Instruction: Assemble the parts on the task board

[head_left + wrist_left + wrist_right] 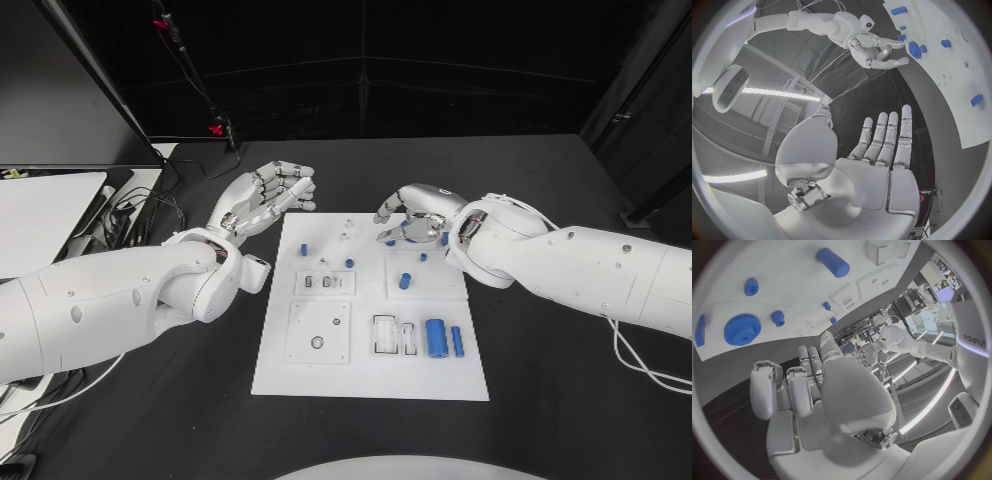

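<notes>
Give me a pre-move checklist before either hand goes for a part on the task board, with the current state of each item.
1. Left hand free: ok. Its fingers are spread and it holds nothing, beside the board's far left corner.
2. Right hand free: ok. Its fingers are curled over the far end of the board, and nothing is between them.
3. Task board lies flat on the black table: ok.
4. Large blue cylinder reachable: ok. It lies uncovered near the board's right edge, with a thinner blue pin beside it.
5. Blue gear in sight of the right wrist camera: ok.
</notes>
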{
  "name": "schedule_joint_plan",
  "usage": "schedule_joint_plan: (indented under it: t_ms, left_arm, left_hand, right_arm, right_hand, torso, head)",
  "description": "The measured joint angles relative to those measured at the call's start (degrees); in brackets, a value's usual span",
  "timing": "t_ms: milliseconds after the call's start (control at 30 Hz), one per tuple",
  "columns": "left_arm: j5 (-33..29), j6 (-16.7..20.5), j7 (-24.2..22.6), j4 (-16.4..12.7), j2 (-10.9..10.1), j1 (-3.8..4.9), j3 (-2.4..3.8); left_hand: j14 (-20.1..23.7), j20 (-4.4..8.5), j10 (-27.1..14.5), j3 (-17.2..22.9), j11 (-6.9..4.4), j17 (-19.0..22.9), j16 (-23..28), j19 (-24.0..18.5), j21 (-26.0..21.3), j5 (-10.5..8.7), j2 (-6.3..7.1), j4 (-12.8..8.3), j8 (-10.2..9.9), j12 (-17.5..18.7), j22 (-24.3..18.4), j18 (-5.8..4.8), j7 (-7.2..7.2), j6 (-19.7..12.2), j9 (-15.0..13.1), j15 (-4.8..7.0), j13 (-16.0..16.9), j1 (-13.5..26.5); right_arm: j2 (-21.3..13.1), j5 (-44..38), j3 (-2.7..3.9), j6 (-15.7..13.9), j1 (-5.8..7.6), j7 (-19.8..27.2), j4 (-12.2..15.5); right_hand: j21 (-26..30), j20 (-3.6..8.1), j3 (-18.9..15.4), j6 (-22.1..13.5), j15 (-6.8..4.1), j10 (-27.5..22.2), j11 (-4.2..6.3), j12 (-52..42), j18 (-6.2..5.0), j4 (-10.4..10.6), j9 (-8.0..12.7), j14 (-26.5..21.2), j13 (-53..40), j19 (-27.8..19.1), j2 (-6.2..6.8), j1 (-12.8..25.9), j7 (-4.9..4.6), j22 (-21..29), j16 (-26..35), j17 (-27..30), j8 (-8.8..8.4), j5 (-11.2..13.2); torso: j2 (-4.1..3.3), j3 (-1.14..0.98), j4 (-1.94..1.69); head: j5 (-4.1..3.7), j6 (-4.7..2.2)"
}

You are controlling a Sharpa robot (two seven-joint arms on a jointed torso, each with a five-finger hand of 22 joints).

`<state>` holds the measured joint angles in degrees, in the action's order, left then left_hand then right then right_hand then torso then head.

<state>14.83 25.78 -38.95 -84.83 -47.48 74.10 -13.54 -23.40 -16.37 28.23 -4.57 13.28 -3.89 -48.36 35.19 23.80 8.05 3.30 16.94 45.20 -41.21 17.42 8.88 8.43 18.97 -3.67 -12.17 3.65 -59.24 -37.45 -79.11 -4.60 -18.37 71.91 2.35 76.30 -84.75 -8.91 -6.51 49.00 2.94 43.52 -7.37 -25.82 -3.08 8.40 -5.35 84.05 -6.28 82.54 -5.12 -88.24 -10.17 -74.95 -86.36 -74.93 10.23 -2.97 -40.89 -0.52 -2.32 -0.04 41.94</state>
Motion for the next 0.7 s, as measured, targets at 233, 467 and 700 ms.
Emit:
schedule_joint_plan:
  t_ms: [233,467,700]
  left_arm:
    - [0.0,-0.14,0.0,-0.16,-0.29,0.1,0.0]
    - [0.02,-0.28,0.0,-0.02,0.05,0.2,0.0]
    - [0.03,-0.5,0.0,0.36,0.35,0.2,0.0]
  left_hand:
    - [0.0,0.0,-0.2,0.0,0.2,0.0,0.0,0.0,0.0,0.0,0.0,0.0,0.0,0.21,-0.06,0.0,0.0,0.0,0.0,0.0,0.0,0.0]
    - [0.0,0.0,-0.2,0.0,0.2,-0.01,0.0,0.0,0.0,0.0,-0.21,0.0,-0.27,0.21,-0.06,0.0,0.0,0.0,0.0,0.0,0.0,0.21]
    - [0.2,-0.08,-0.2,0.0,0.2,0.01,0.0,-0.33,-0.13,0.0,-0.6,0.0,-0.66,0.21,-0.2,-0.01,0.0,0.0,0.0,-0.2,0.01,0.0]
  right_arm:
    - [1.29,-8.95,0.01,1.01,0.0,-3.54,-0.64]
    - [2.12,-16.07,0.02,1.98,-0.01,-6.53,-1.31]
    - [3.02,-19.68,0.03,3.35,-0.01,-8.73,-2.52]
  right_hand:
    - [-0.16,0.61,0.65,-1.99,-0.72,-0.02,0.44,1.7,-0.01,0.45,0.92,-0.1,1.57,0.61,0.84,-0.84,0.96,0.01,0.0,0.0,-2.09,0.0]
    - [-0.16,1.23,1.5,-2.12,-1.75,-0.22,0.86,2.81,-0.01,0.68,1.13,-0.12,2.46,0.59,1.35,-1.34,1.2,0.01,0.0,0.01,-2.47,0.0]
    - [-0.16,1.86,1.99,-2.03,-2.39,0.23,1.49,3.32,-0.02,1.17,1.41,-0.06,2.55,0.8,1.34,-1.8,2.03,0.02,0.22,0.01,-3.29,0.0]
  torso:
    - [-0.18,0.07,-0.2]
    - [0.01,0.19,-0.14]
    - [0.19,0.2,-0.08]
  head:
    - [-0.01,0.3]
    - [-0.05,0.65]
    - [-0.35,0.91]
